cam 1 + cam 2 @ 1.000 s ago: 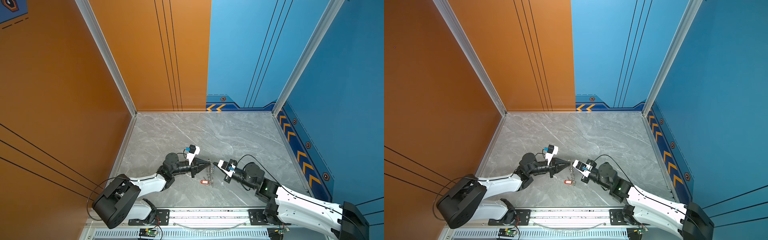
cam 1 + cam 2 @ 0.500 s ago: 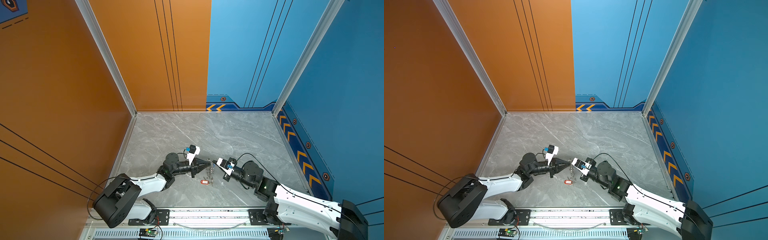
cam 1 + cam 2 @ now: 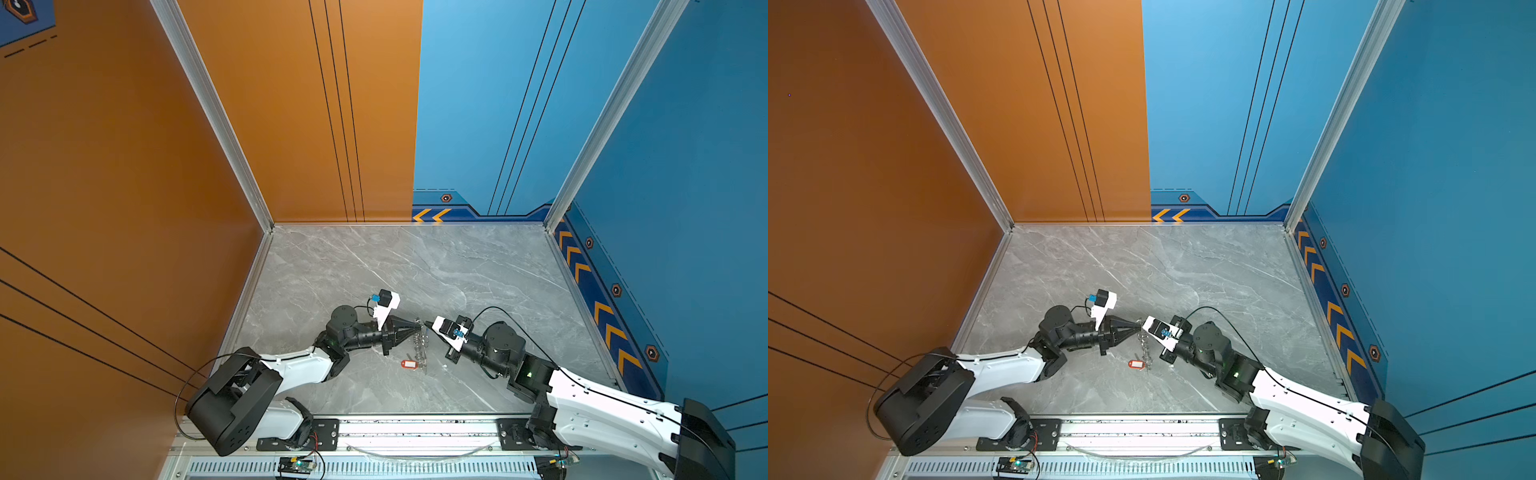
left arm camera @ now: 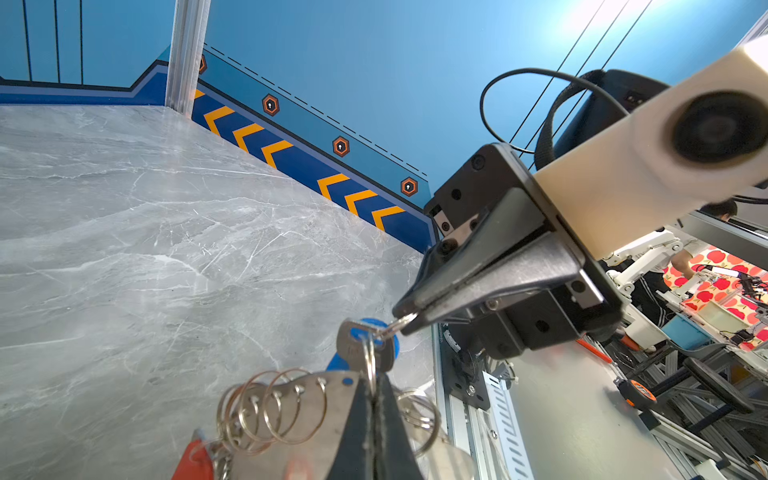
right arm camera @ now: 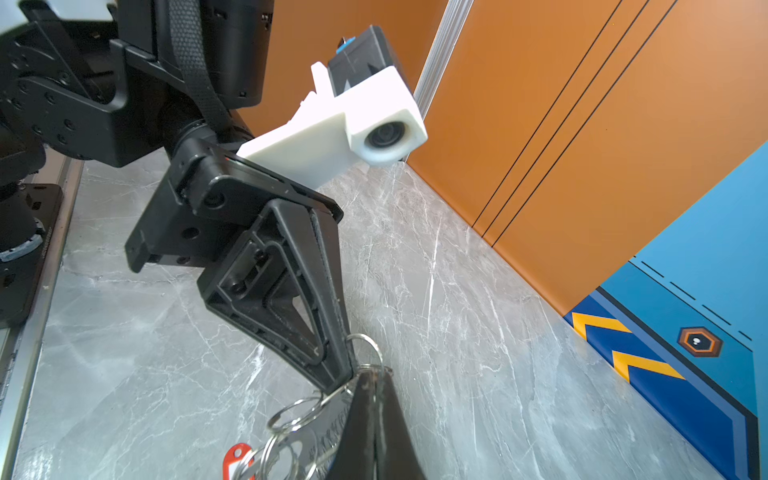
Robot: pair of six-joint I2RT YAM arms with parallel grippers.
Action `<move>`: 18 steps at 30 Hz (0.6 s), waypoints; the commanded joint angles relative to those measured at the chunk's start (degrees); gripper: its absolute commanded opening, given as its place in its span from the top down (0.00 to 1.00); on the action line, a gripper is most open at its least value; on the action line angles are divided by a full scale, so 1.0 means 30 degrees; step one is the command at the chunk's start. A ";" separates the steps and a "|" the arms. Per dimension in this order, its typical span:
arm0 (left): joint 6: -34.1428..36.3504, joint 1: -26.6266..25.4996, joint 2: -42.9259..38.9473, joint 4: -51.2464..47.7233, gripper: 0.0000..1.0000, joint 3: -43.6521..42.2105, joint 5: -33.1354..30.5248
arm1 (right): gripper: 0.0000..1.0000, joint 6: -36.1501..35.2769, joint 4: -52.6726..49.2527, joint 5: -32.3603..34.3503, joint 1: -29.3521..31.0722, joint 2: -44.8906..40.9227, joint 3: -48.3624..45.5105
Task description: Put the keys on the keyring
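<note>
In both top views my two grippers meet tip to tip above the floor. My left gripper [image 3: 417,326] [image 4: 373,384] is shut on the keyring [image 4: 332,399], pinching the grey plate's edge at one of its split rings. The plate hangs below the tips [image 3: 420,345] [image 3: 1146,347] [image 5: 332,419], with several split rings along its rim. My right gripper [image 3: 429,323] [image 4: 405,321] [image 5: 374,376] is shut on the small ring of a silver key [image 4: 359,345] with a blue tag [image 4: 388,334]. A red tag [image 3: 409,364] [image 3: 1136,364] [image 5: 237,457] dangles from the keyring's low end.
Grey marble floor [image 3: 415,270] lies under the arms, walled by orange panels on the left and blue panels at the back and right. A metal rail [image 3: 415,428] runs along the front edge. The arms' bases stand on it.
The right gripper has crept slightly toward the left gripper's tip. The keyring and red tag hang in about the same place. Both grippers stay shut.
</note>
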 commanded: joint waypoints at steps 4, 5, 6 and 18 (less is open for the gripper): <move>-0.0130 0.0146 -0.0153 0.0931 1.00 0.0223 0.0552 | 1.00 -0.0309 -0.0253 -0.0095 0.0113 0.0124 0.0112; -0.0118 0.0155 -0.0153 0.0931 1.00 0.0218 0.0580 | 1.00 -0.0309 -0.0249 0.0049 0.0113 0.0157 0.0112; -0.0150 0.0146 -0.0145 0.0922 1.00 0.0225 0.0647 | 1.00 -0.0314 -0.0191 0.0150 0.0106 0.0209 0.0127; -0.0288 0.0030 -0.0047 0.0931 1.00 0.0379 0.1138 | 1.00 -0.0309 0.0191 0.0225 0.0142 0.0828 0.0310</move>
